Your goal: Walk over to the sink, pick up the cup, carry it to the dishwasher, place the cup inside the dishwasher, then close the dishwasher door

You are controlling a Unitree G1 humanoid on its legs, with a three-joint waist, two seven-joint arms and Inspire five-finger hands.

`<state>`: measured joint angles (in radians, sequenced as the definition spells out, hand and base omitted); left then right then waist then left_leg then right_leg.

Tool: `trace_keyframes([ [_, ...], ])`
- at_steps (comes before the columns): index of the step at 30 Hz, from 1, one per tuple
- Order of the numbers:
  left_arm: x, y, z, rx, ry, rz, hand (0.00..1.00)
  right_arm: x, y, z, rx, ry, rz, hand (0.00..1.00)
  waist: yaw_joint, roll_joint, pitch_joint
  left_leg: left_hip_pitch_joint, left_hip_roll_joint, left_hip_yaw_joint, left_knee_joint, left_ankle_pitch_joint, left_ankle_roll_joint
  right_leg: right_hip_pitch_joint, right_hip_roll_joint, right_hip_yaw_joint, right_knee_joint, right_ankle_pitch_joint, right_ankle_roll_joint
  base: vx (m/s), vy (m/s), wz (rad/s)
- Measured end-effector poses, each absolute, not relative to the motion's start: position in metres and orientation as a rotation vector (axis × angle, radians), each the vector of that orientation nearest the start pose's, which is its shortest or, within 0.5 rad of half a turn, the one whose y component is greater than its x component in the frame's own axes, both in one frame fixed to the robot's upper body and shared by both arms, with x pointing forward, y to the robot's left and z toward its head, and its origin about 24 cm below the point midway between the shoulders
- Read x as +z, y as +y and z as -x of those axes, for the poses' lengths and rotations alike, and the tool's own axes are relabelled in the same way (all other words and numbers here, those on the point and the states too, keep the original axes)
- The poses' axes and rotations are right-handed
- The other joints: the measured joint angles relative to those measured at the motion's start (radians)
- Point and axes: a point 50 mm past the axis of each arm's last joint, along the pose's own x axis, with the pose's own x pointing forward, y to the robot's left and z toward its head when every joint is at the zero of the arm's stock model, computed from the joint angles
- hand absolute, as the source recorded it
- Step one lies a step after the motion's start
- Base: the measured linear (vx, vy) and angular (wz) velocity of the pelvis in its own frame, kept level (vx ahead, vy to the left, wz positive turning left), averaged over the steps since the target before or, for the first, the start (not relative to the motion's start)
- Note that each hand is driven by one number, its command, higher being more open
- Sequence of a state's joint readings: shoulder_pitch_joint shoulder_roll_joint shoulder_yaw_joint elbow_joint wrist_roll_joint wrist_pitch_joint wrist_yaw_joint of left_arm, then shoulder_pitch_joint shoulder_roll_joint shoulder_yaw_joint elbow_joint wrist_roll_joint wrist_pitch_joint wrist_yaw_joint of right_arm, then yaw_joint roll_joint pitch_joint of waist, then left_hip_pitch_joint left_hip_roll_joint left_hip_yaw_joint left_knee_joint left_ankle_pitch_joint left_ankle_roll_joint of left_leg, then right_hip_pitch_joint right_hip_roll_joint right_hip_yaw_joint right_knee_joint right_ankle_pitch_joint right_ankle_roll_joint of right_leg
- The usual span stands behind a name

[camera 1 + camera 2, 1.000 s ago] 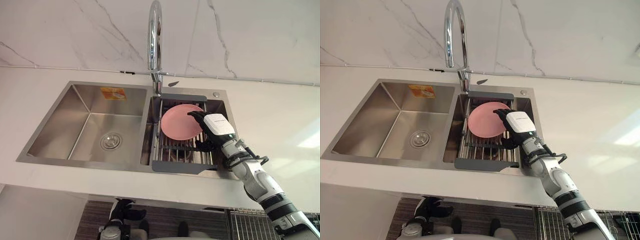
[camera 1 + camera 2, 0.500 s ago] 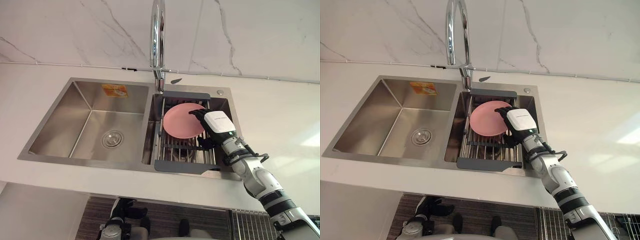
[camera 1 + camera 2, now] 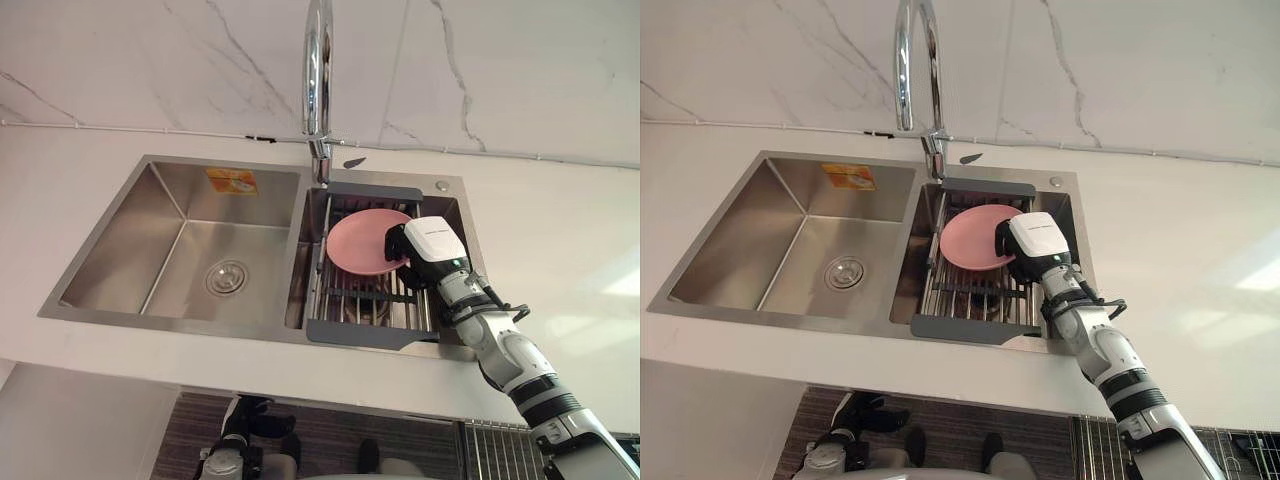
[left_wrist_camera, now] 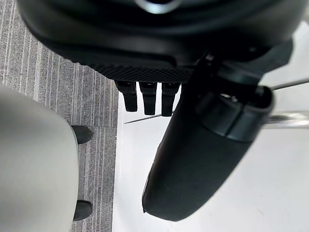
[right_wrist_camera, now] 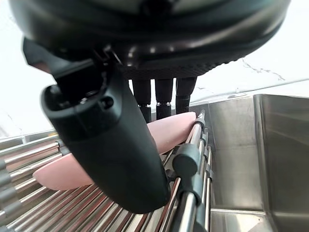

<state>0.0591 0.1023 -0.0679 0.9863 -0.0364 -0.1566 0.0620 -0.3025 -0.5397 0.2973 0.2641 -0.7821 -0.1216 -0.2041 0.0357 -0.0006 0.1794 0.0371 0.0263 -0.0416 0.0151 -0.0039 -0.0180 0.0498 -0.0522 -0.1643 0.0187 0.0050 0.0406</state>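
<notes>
The right hand reaches down into the right basin and sits at the right edge of a pink plate, its white-covered back turned upward. In the right wrist view the plate's rim passes close under the hand, with the thumb on the near side of it. Whether the hand is actually clamped on the plate cannot be told from these views.

The dish at the hand is this plate rather than a cup. It leans tilted on the bars of a metal drying rack with a grey frame, which spans the right basin. The rack's front edge lies along the near rim of the steel sink.

The left basin holds a round drain in its floor and a sticker on its back wall. A tall chrome faucet rises from behind the divider between the basins. The pale worktop surrounds the sink, backed by a marble wall.

The left hand hangs low beside the worktop's front, above the striped grey floor, its fingers relaxed and holding nothing.
</notes>
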Motion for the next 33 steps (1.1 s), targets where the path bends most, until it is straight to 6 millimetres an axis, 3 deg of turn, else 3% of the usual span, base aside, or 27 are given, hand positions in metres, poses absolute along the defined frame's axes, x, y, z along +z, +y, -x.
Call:
trace_keyframes([
  [12,-0.147,0.185,-0.127,0.093,0.908,-0.101,0.9,0.089,-0.177,-0.278,0.089,-0.378,1.18,0.3,-0.01,-0.002,0.001,0.029,0.003,0.014,-0.004,0.0,-0.001,0.019,0.001,0.013,0.003,0.0,0.0,-0.01,0.0,-0.03],
  [23,-0.151,0.188,-0.12,0.15,0.959,-0.084,0.9,0.133,-0.173,-0.246,-0.038,-0.578,0.981,0.3,-0.032,-0.004,0.002,0.098,0.012,0.041,-0.041,0.01,0.0,0.056,0.011,0.044,0.001,0.004,-0.006,-0.04,-0.011,-0.08],
  [29,-0.152,0.188,-0.12,0.166,0.964,-0.08,0.9,0.136,-0.178,-0.23,-0.127,-0.581,0.882,0.3,-0.036,-0.003,0.002,0.114,0.018,0.049,-0.054,0.016,-0.002,0.064,0.017,0.048,-0.003,0.006,-0.009,-0.01,-0.009,-0.02],
  [33,-0.153,0.189,-0.118,0.179,0.974,-0.085,0.9,0.127,-0.182,-0.219,-0.184,-0.528,0.816,0.3,-0.046,-0.003,0.002,0.126,0.021,0.054,-0.065,0.019,-0.006,0.072,0.02,0.051,-0.008,0.007,-0.011,-0.02,-0.009,-0.03],
])
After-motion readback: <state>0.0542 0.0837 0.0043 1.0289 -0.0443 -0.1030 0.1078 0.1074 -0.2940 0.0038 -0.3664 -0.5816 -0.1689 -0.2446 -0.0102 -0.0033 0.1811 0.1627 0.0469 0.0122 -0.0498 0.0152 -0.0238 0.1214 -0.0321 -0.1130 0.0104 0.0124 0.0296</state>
